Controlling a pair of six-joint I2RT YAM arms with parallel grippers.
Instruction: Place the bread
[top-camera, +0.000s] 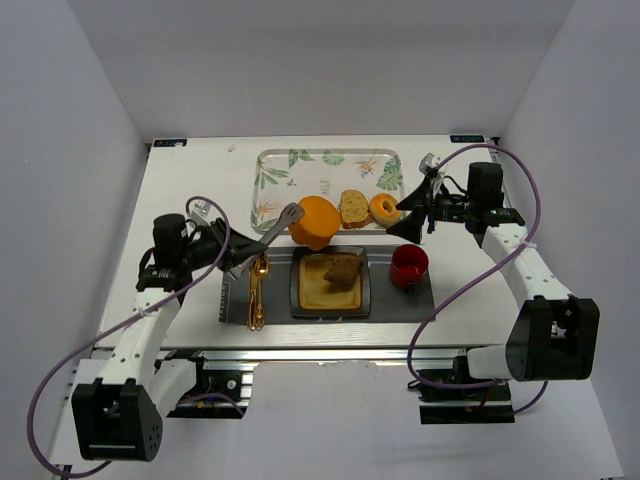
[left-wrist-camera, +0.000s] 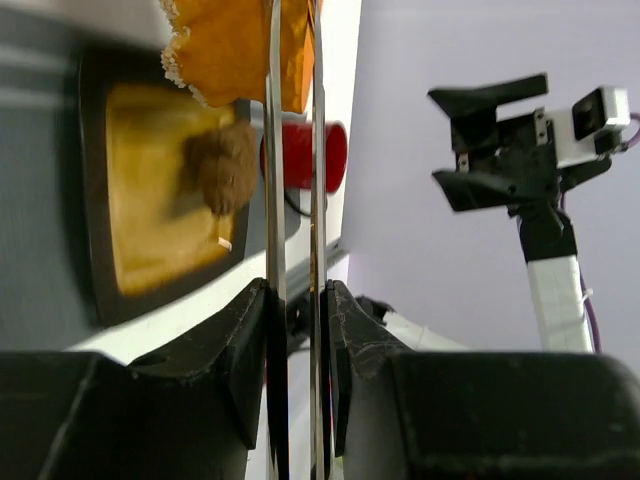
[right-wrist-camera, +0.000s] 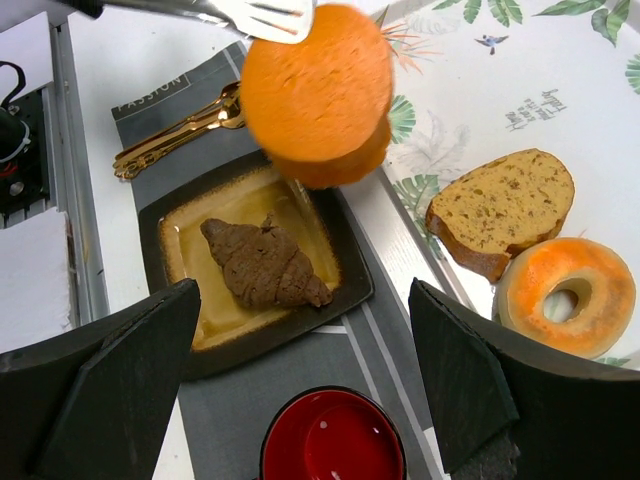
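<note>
At the lower centre of the top view, a mat (top-camera: 400, 300) carries gold cutlery (top-camera: 257, 290), a dark plate (top-camera: 298, 300) with a croissant (top-camera: 343, 270) on it, and a red cup (top-camera: 408, 265). Left of the plate, the left gripper (top-camera: 232, 258) has its jaws narrow, clamped on the handles of the tongs (top-camera: 270, 232).

The tongs reach up and right to the bun (top-camera: 316, 220), a round orange bread at the centre of the frame. It appears held up over the plate's far rim and the tray's near edge, pinched only at its upper-left edge.

The bun looks light and soft, with a crumbly torn edge in the left wrist view. An edge pinch could tear it or let it swing, so a gentle squeeze further in across the disc would likely hold better.

Beyond lies the leafy tray (top-camera: 300, 165) with a slice (top-camera: 353, 207) and a doughnut (top-camera: 384, 209). The right gripper (top-camera: 412, 210) hangs at its right end, jaws wide and holding nothing.
</note>
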